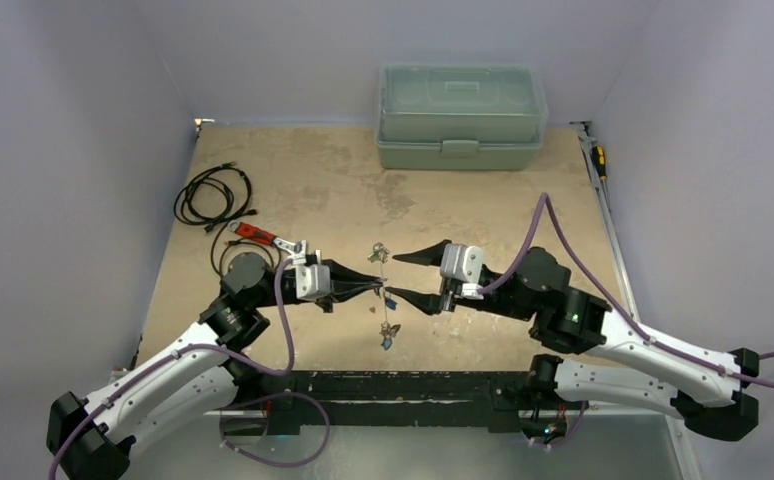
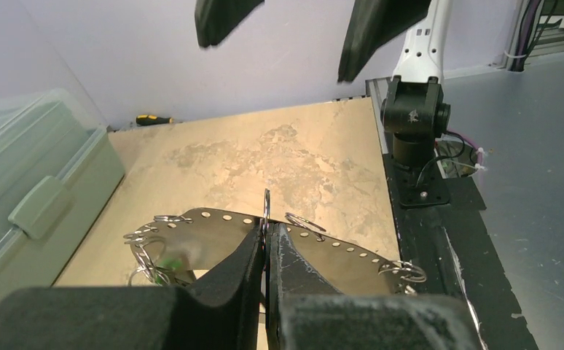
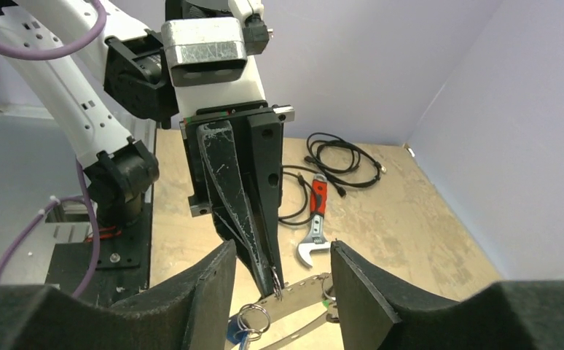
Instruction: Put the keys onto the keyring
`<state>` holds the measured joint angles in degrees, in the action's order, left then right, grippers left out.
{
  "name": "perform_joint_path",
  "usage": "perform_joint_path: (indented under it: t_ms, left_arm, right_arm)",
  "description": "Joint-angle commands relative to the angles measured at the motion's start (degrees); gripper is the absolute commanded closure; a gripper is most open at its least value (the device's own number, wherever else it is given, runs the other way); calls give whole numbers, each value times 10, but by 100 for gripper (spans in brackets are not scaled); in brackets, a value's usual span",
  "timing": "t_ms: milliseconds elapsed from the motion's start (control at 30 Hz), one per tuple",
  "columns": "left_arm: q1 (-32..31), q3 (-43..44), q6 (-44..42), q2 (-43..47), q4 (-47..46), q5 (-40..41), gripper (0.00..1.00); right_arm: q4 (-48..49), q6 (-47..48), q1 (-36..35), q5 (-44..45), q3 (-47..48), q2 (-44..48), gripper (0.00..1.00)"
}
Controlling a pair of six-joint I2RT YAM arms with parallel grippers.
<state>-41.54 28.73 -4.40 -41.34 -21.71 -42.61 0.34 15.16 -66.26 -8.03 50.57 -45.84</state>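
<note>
No legible text, labels, brands or numbers in any view. Grey-green lidded box [image 1: 461, 105] at top centre: lid detail too small to read. Red-handled wrench [image 3: 314, 226] at mid frame of the right wrist view: any markings too blurred to tell.

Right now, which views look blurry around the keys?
Top external: evenly lit, but the keys are tiny. Left wrist: the left claw blurs up close, the table beyond sharp. Right wrist: the right claw is soft and dark, the left claw crisp.
</note>
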Motion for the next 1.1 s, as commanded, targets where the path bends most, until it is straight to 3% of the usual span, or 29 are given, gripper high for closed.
perform_joint_path:
  t_ms: [0, 200, 400, 1067]
  left_arm:
    - [0, 34, -24, 5, -7, 14, 100]
    - [0, 43, -34, 5, 26, 20, 100]
    - [0, 49, -37, 8, 51, 15, 100]
    - [-7, 53, -39, 17, 76, 4, 100]
  right_arm:
    - [-107, 15, 2, 12, 69, -17, 45]
    - [-236, 32, 2, 4, 163, -79, 44]
    - [-296, 51, 2, -20, 224, -133, 44]
    - [-344, 93, 2, -22, 269, -212, 59]
